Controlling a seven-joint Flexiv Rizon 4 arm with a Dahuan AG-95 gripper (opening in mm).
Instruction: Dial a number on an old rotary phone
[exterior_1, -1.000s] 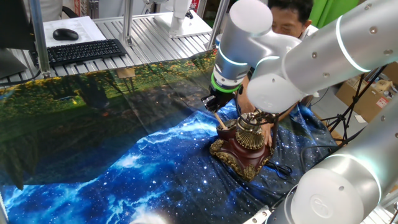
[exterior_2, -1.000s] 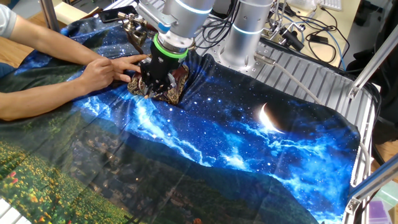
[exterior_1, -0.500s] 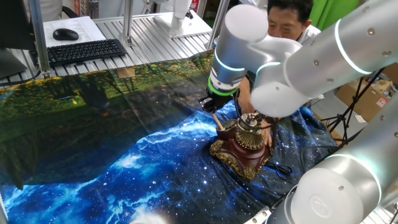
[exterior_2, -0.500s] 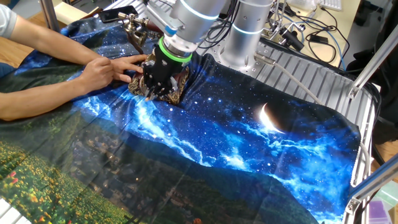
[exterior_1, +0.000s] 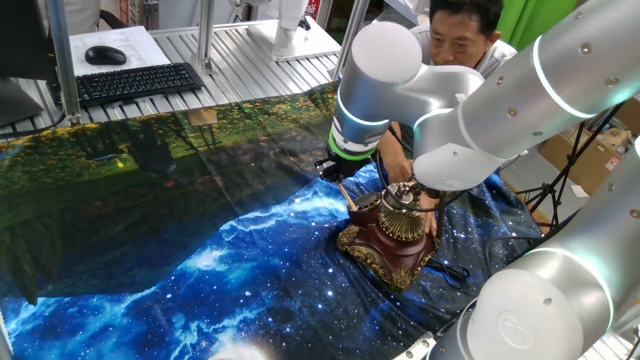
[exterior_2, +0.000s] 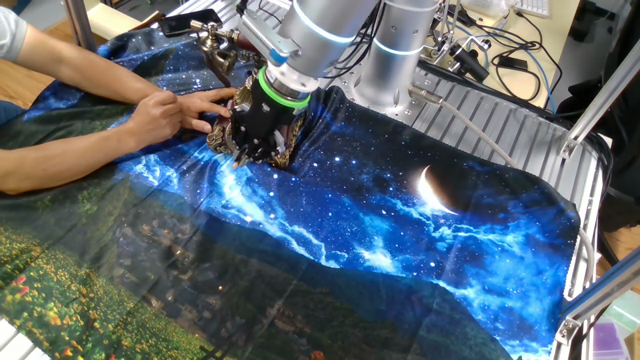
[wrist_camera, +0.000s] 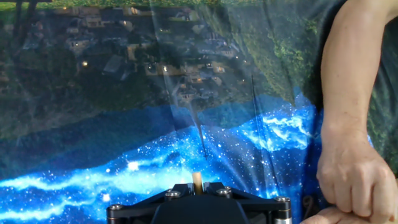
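Observation:
The old rotary phone (exterior_1: 392, 238) stands on the starry blue cloth, dark red-brown with gold base trim and a brass dial (exterior_1: 402, 226). In the other fixed view only its gold-trimmed base (exterior_2: 262, 155) shows below the hand. My gripper (exterior_1: 338, 172) hangs just left of and above the phone, shut on a thin wooden stick (exterior_1: 350, 195) that slants down to the phone's upper left. In the hand view the stick's stub (wrist_camera: 198, 179) shows between the closed jaws of my gripper (wrist_camera: 198, 186); the phone is out of that view.
A person's hand (exterior_1: 428, 212) rests on the phone's far side; it also shows in the other fixed view (exterior_2: 170, 115) and the hand view (wrist_camera: 348, 180). A black keyboard (exterior_1: 135, 82) and mouse (exterior_1: 105, 55) lie at the back left. Cables (exterior_2: 470, 50) lie behind the arm base.
My wrist has come down a little over the phone, the stick still in the jaws. The phone and the person's hand have stayed put.

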